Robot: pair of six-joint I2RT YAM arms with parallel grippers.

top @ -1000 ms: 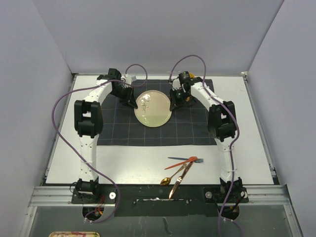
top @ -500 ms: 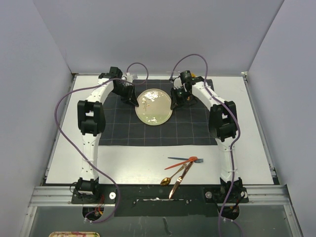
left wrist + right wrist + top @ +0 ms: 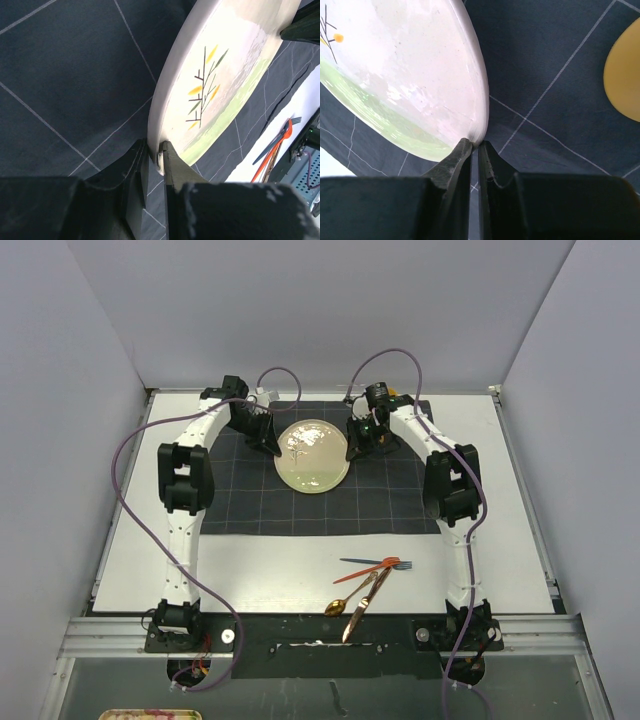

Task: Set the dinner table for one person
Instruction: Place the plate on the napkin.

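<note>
Edged slightly up-frame, plate point(image 3: 312, 456) upper centre over cloth point(image 3: 250, 505) on tabletop point(image 3: 250, 570) filling mid-frame. Pinched at opposite rims by left hand point(image 3: 155, 150) and right hand point(image 3: 475, 145), both narrow on it. Best to move in step, keep level, hold pinch steady, avoid dragging cloth.

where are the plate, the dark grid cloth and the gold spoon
plate point(image 3: 312, 457): top view, centre of its face
dark grid cloth point(image 3: 395, 506): top view, bare patch to the lower right of the plate
gold spoon point(image 3: 335, 608): top view, on its bowl
</note>
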